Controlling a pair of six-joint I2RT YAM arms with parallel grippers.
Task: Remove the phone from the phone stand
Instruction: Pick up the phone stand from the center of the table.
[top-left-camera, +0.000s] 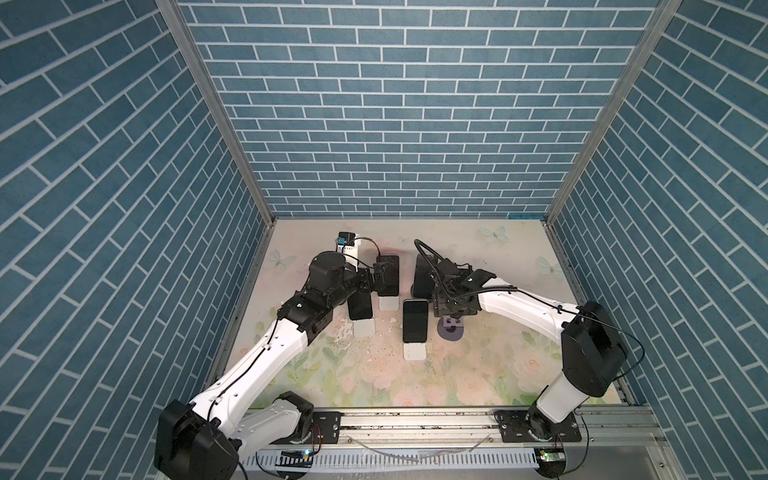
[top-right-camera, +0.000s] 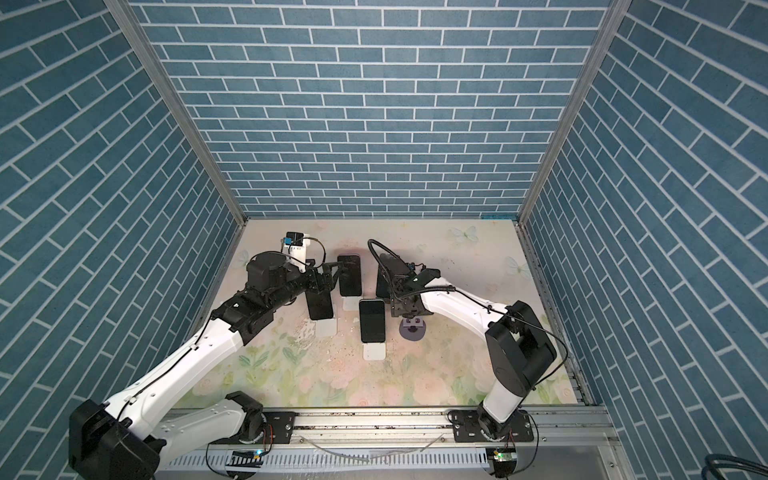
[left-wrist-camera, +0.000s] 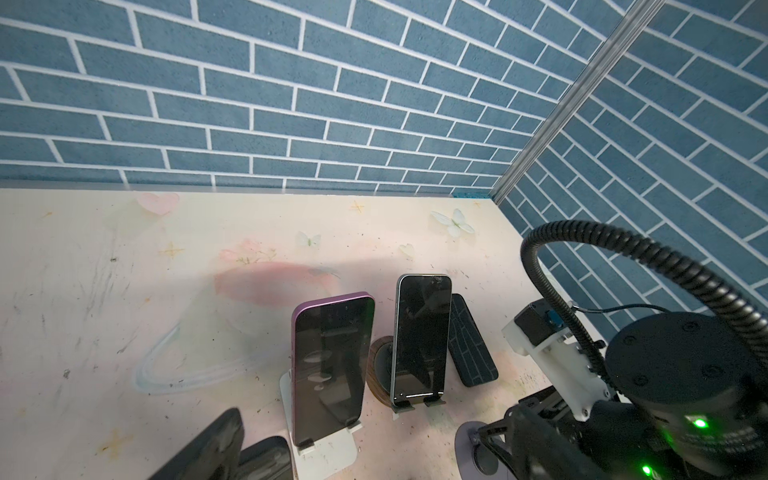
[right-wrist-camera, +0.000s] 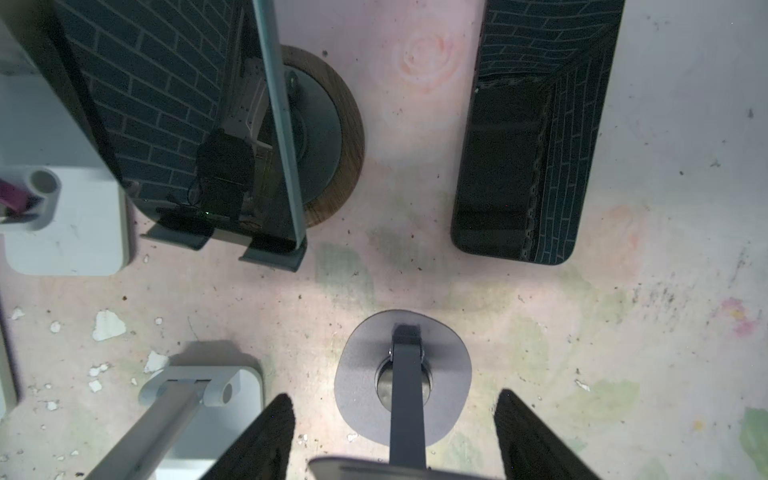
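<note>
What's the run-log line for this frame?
left gripper: jaws open, beside rear phone on white stand | right gripper: jaws open over grey stand | flat phone: lying beyond stand

The walls (top-left-camera: 399, 104) are showing blue brick with white joints. The worktop (top-left-camera: 478, 365) is wearing pale pink and green flowers with pale butterflies. The purple-framed phone (left-wrist-camera: 330, 370) is showing a black screen, its stand (left-wrist-camera: 328, 451) white. The round base (right-wrist-camera: 336, 158) is showing a wood-grain rim, and the disc stand (right-wrist-camera: 361, 374) plain grey.
</note>
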